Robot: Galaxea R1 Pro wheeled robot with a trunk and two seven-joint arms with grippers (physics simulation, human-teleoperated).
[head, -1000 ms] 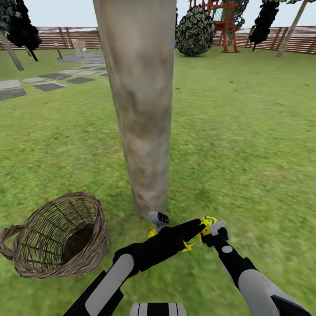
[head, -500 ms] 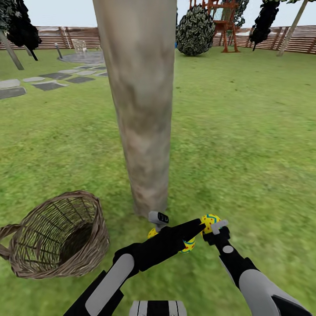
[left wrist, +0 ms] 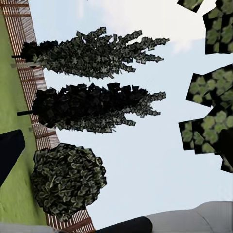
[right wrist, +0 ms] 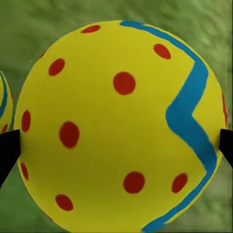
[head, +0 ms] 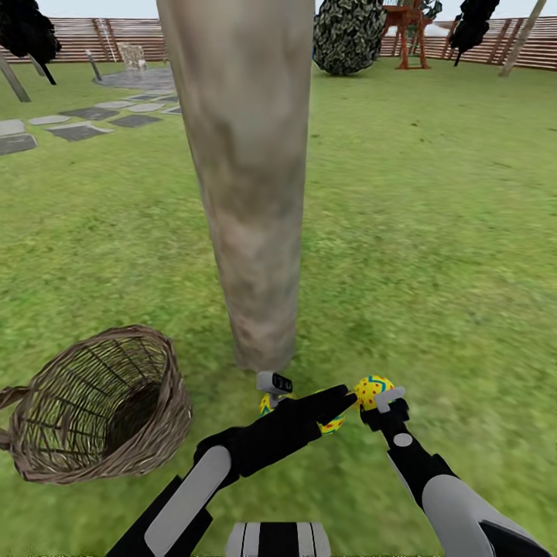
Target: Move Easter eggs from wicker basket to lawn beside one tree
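1. My right gripper (head: pixel 379 396) is clamped on an egg (right wrist: pixel 121 126), fingertips on both sides, low over the lawn (head: pixel 433 232) near the tree (head: pixel 247 193) base.
2. Left gripper (head: pixel 340 398): can't tell its state.
3. Two more eggs (head: pixel 267 403) sit partly hidden behind my left arm.
4. Wicker basket (head: pixel 100 402) tilted on grass, well apart from the eggs.

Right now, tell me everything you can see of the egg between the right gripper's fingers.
The egg is bright yellow and smooth, with scattered red dots and a blue zigzag band running down one side. It sits between the two dark fingers of the right gripper, which flank its widest part. In the head view it lies low over the lawn, close to the foot of the tree, with another egg alongside. Whether it rests on the grass cannot be told.
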